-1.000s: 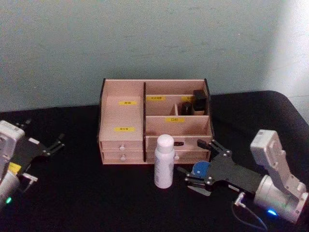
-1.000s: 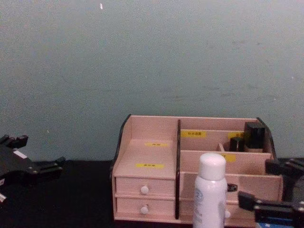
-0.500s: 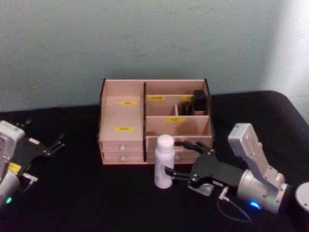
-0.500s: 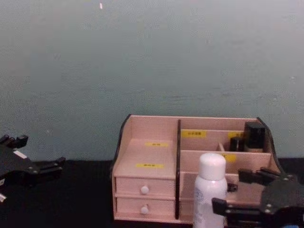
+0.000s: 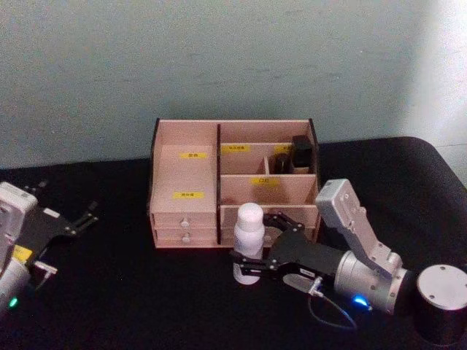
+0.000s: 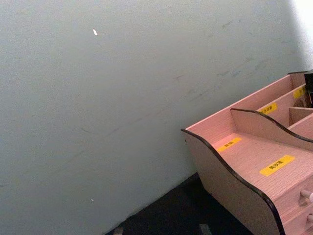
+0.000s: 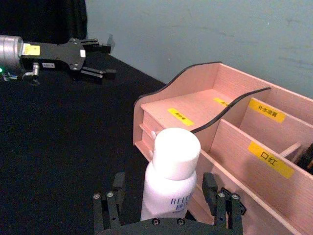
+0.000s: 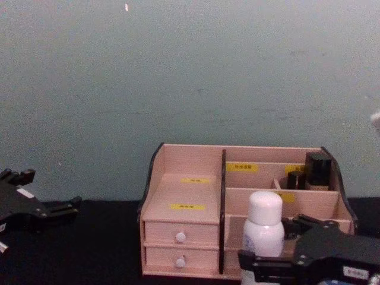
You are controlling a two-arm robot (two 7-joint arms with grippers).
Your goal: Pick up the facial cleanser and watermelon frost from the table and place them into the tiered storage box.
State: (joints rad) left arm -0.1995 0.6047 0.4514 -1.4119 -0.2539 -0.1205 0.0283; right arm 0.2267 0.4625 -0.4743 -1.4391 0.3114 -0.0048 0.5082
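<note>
The facial cleanser, one smooth white cylinder with a rounded cap, stands upright on the black tabletop, just before the pale pink wooden tiered storage box. The right gripper straddles it, its two black fingers spread, unclamped. The left gripper rests splayed at far left. Two dark bottles occupy a rear compartment.

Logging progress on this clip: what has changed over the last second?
The right gripper moved toward the robot's left, from beside the facial cleanser to straddle it, open, with nothing gripped yet. The cleanser stands upright where it was; the left gripper stays parked open at the left, and the tiered storage box is unchanged.
</note>
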